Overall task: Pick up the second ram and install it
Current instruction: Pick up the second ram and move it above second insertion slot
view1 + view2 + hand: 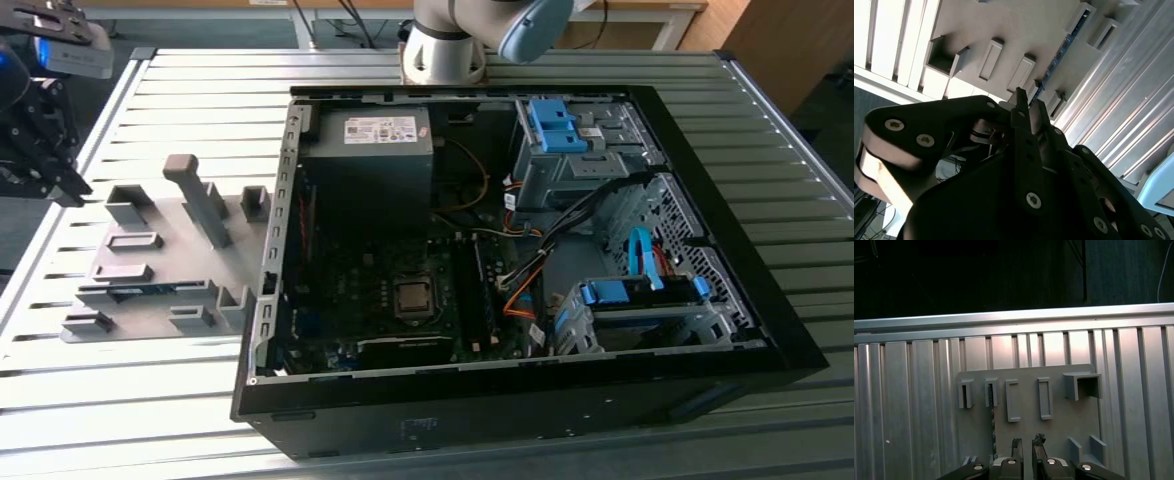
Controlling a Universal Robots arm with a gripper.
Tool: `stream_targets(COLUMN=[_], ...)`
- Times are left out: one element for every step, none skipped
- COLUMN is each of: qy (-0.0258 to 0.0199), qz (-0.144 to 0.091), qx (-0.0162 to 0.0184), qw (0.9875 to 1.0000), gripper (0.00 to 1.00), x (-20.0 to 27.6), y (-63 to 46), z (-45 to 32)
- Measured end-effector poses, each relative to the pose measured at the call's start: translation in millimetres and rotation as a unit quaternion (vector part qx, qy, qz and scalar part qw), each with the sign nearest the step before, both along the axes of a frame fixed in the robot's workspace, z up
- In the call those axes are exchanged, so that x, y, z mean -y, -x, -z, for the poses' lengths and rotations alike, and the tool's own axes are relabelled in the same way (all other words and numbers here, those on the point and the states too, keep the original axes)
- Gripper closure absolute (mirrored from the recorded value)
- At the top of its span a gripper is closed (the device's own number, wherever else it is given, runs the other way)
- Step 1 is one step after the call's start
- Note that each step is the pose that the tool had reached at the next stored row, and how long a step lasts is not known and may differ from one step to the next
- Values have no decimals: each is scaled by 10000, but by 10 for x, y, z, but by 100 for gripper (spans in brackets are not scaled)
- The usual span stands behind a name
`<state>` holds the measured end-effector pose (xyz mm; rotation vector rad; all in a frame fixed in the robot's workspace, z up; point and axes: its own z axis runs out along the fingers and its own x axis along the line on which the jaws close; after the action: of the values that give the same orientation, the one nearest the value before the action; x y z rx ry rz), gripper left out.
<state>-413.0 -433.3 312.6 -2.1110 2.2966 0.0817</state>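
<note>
Grey plastic fixture plate, at nine o'clock from the open black computer case in the exterior view, holds the second ram, a thin blue circuit-board stick, in its slot, while the black gripper hovers near it, fingers narrowly parted, pinching nothing.

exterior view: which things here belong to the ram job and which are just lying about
Job in hand:
second ram, sitting in the grey fixture
tool, over that fixture in the first wrist view
open computer case

Lying about:
power supply
blue drive-bay latches
orange cables
</note>
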Motion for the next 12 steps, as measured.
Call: stream_targets(qy=[1, 2, 3, 3, 3, 3, 4, 4, 4, 4, 4, 4], qz=[-2, -3, -3, -3, -4, -3, -3, -4, -3, -4, -4, -3], qx=[1, 0, 0, -5, -14, -24, -36, -51, -68, -91, -113, -133], qw=[10000, 10000, 10000, 10000, 10000, 10000, 10000, 10000, 10000, 10000, 9999, 9999], gripper=[76, 76, 76, 76, 75, 75, 69, 69, 69, 69, 69, 69], x=[11, 20, 31, 38, 43, 48, 53, 58, 66, 74, 82, 88], y=[0, 1, 2, 2, 2, 2, 2, 2, 2, 2, 2, 2], z=[4, 9, 15, 25, 34, 44, 54, 65, 75, 87, 100, 112])
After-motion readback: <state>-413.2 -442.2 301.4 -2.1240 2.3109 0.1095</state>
